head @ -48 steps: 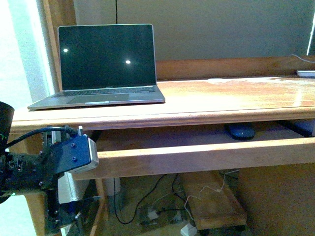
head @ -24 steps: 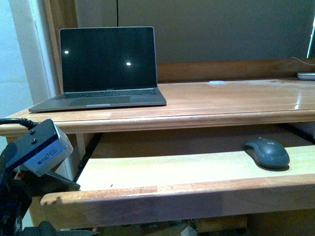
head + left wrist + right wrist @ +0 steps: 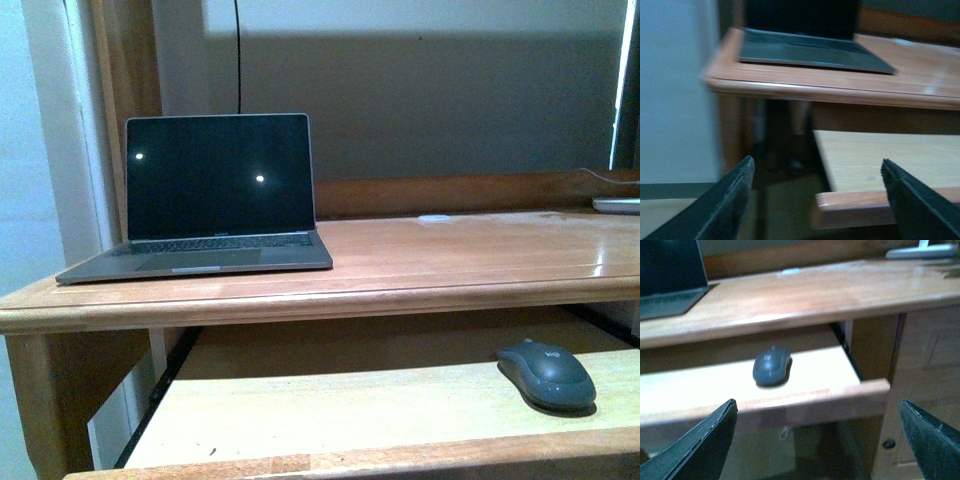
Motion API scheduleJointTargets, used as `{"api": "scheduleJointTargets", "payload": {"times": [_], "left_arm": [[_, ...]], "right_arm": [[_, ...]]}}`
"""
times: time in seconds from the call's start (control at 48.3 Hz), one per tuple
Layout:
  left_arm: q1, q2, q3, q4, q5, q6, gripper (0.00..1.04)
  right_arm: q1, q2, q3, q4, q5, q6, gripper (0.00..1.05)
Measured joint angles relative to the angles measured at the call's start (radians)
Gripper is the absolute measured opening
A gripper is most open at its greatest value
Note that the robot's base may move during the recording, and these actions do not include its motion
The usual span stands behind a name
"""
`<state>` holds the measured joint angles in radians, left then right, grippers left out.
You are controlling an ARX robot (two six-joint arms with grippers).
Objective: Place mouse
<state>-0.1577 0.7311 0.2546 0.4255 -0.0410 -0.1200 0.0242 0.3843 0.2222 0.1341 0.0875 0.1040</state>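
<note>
The dark grey domed mouse lies on the pulled-out pale wooden tray under the desk top, toward its right end. It also shows in the right wrist view, on the tray. My right gripper is open and empty, in front of the tray's front edge, apart from the mouse. My left gripper is open and empty, off the tray's left front corner. Neither gripper shows in the front view.
An open laptop with a dark screen stands on the wooden desk top at the left. A white object lies at the desk's far right. A cabinet side stands right of the tray. A pale wall is at the left.
The tray has come out from under the desk, showing the mouse. My left arm has dropped out of the front view. The camera view has shifted, with the desk lower in frame.
</note>
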Motion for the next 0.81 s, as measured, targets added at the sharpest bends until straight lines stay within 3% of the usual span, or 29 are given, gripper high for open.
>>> {"api": "scheduleJointTargets", "payload": {"times": [0.041, 0.103, 0.248, 0.352, 0.807], "left_arm": [[0.009, -0.089, -0.058, 0.000, -0.069, 0.033, 0.69], [0.031, -0.156, -0.106, -0.003, -0.086, 0.066, 0.56], [0.109, -0.235, -0.150, -0.037, 0.025, 0.101, 0.26], [0.152, -0.288, -0.174, -0.064, 0.036, 0.105, 0.03], [0.153, -0.427, -0.229, -0.132, 0.041, 0.109, 0.03]], "right_arm": [[0.004, 0.090, 0.045, 0.060, 0.002, 0.000, 0.97], [0.035, 0.242, 0.123, 0.108, -0.003, -0.006, 0.97], [0.132, 0.550, 0.273, 0.145, 0.024, -0.020, 0.97], [0.196, 0.743, 0.362, 0.153, 0.072, -0.032, 0.97], [0.314, 1.070, 0.577, 0.159, 0.243, -0.073, 0.97]]}}
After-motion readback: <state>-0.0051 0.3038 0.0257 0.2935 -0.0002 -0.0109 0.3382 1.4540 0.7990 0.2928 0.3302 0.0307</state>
